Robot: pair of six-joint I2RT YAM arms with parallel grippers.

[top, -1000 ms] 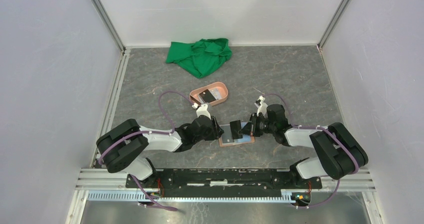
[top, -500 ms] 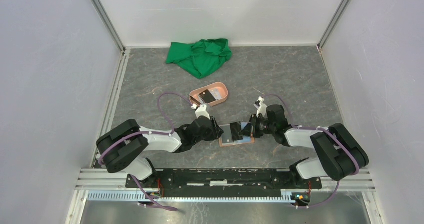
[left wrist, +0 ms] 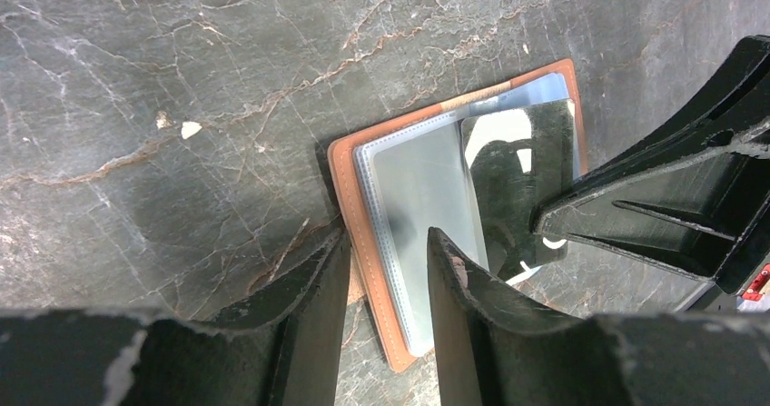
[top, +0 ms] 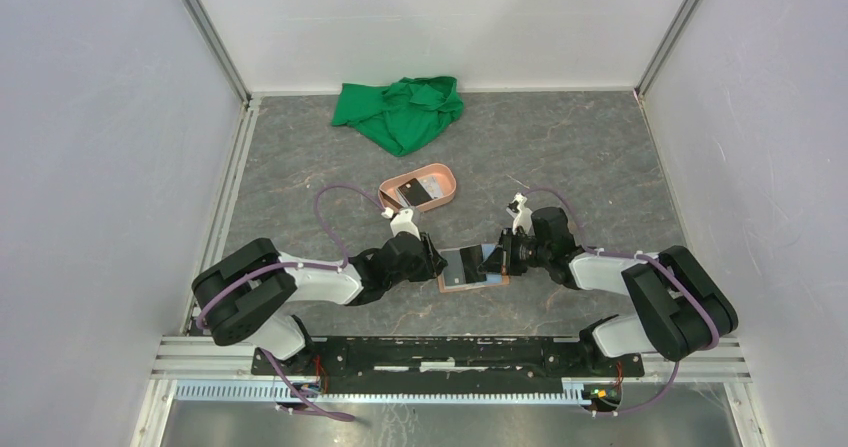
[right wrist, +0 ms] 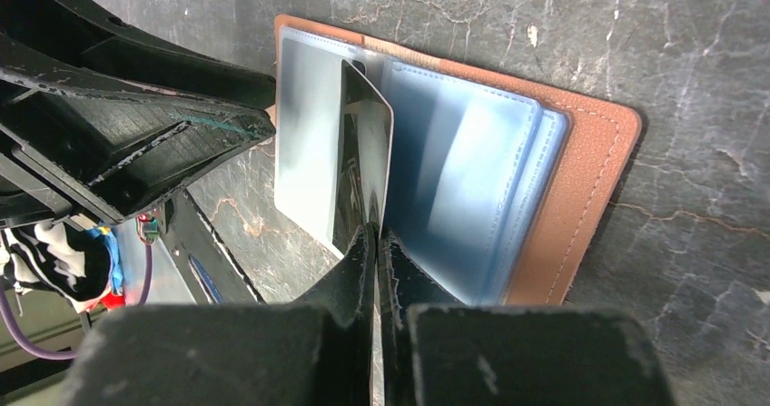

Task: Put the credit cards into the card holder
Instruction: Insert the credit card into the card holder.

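Near the 6 o'clock edge of the grey stone-patterned table (top: 580,157), between the two arms, the tan card holder (top: 460,270) lies flat and spread open, its clear plastic sleeves (right wrist: 472,170) facing up. From where I stand the left gripper (left wrist: 388,242) comes at it from 9 o'clock. Its claw is spread partway, one finger down beside the leather rim and the other over the nearest sleeve, so the holder's edge sits in the gap. Whether the fingers press on the holder I cannot tell.

The right gripper (right wrist: 375,233) reaches in from 3 o'clock with its claw pressed together, pinching a glossy dark card (right wrist: 363,143) by its near edge. That card stands tilted over the middle of the open holder, its far end among the sleeves. I cannot tell if it sits inside a pocket.

Toward 11 o'clock from the holder, a little apart, a salmon-pink tray (top: 447,182) holds a second card (top: 411,194), also dark. A crumpled green cloth (top: 400,112) lies well beyond it near the far wall, at about 12 o'clock.
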